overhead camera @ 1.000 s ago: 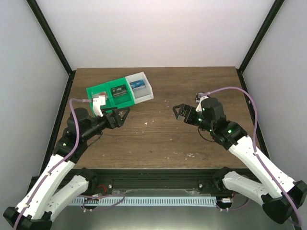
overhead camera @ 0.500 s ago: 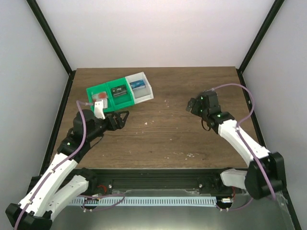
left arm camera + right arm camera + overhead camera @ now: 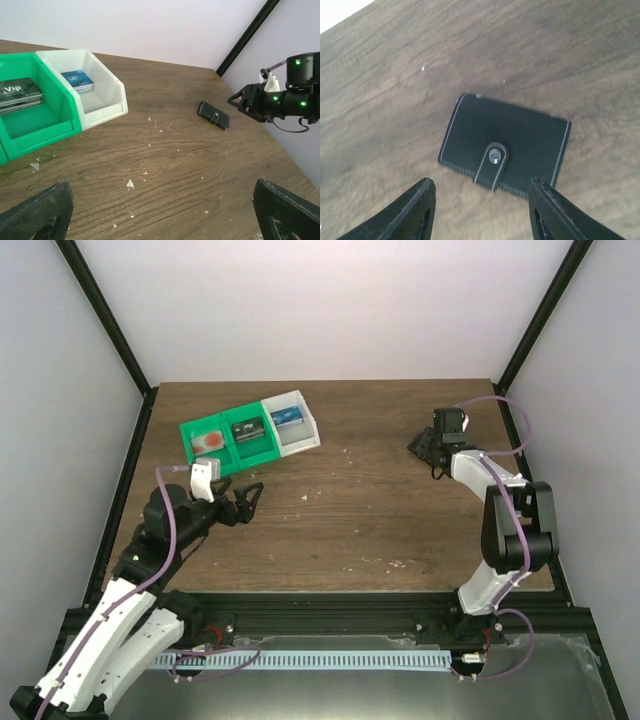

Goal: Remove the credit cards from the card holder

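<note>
Right wrist view: card holder [image 3: 505, 145], shut on desk [image 3: 395, 60], is judged light, stiff, slick; to be pinched across long edges. Right fingers [image 3: 415, 210] spread, empty.

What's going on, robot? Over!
Left jaws open, empty. Right jaws open, near holder, not gripping. Holder shut, lying flat. Nothing blocking.

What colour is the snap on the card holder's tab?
Silver. The snap sits on the black card holder, and it shows best in the right wrist view.
</note>
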Robot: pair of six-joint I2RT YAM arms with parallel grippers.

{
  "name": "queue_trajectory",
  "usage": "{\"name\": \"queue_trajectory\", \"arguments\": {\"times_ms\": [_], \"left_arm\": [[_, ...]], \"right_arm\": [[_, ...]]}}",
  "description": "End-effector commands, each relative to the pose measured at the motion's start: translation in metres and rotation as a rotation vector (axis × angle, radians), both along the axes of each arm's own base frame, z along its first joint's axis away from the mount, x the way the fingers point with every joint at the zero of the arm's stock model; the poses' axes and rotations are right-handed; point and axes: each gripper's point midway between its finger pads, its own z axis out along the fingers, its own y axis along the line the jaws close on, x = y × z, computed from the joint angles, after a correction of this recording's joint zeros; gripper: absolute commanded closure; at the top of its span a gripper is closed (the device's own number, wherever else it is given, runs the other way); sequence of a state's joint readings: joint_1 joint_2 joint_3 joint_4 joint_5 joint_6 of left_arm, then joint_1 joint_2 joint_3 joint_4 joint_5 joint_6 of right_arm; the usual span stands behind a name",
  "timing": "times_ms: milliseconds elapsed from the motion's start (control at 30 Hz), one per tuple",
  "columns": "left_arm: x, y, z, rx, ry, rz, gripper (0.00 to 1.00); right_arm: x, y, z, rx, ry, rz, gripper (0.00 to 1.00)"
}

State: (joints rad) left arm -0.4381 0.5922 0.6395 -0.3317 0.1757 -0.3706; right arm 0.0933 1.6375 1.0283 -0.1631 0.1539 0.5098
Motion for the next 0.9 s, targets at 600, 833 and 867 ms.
{"name": "queue_trajectory", "arguments": {"times_ms": [600,833,867], "left_arm": [[-0.002,0.005,0.003,0.025,-0.047,0.005,0.00],[-0.002,0.004,0.004,0.025,-0.050,0.004,0.00],[-0.002,0.004,0.004,0.025,-0.051,0.004,0.00]], "right_arm": [[0.036,-0.007,-0.100,0.030,0.218,0.116,0.52],[0.021,0.011,-0.100,-0.027,0.282,0.202,0.53],[0.017,0.015,-0.100,-0.039,0.292,0.216,0.53]]}}
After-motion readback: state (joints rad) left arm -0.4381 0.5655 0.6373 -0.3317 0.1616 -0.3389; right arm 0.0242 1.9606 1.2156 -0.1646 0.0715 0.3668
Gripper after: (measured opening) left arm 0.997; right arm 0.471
